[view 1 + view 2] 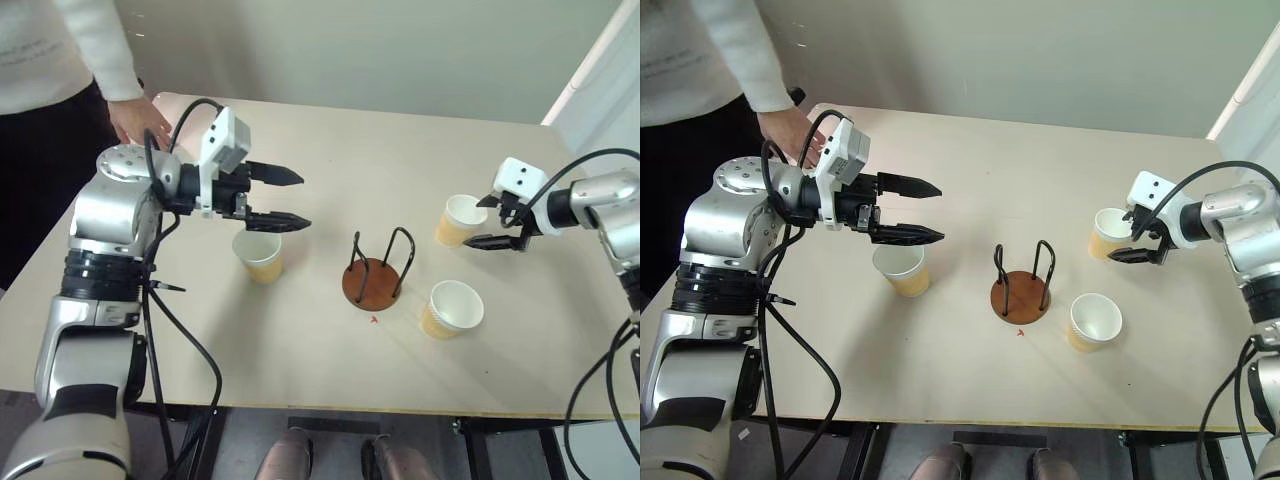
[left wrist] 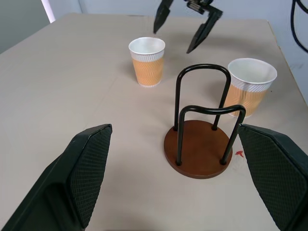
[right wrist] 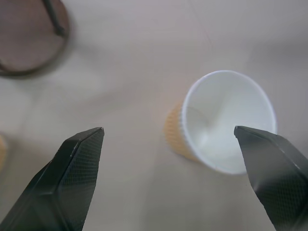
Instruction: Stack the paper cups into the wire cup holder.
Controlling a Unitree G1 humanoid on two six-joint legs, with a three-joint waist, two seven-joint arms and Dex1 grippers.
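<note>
Wire cup holder [image 1: 378,270], a round reddish-brown base disc with two upright dark wire arches, is seen standing near the middle of the beige tabletop [image 1: 400,150] in the head views, with nothing loaded in it.

Three tan-yellow paper cups with white interiors and rolled white rims are placed around it, all upright and clear of the holder:
- first cup [image 1: 260,255] at roughly 9 o'clock from the holder, near it
- second cup [image 1: 451,309] at roughly 4 o'clock, just beside the base
- third cup [image 1: 461,221] at roughly 2 o'clock, farther out toward the right side of the table

A small red mark [image 1: 374,320] is seen on the table at 6 o'clock, just off the base disc.

Left gripper [image 1: 288,200] is held above the table, just over and beyond the first cup, pointed toward the holder. Jaws are spread wide, nothing between them.

Right gripper [image 1: 488,222] is positioned at the third cup, one finger on either side of its rim region. Jaws are spread, no contact can be confirmed, cup is not gripped.

A person's hand [image 1: 138,118] in a white sleeve is rested on the table's far left corner, at about 10 o'clock from the holder, well apart from it.
</note>
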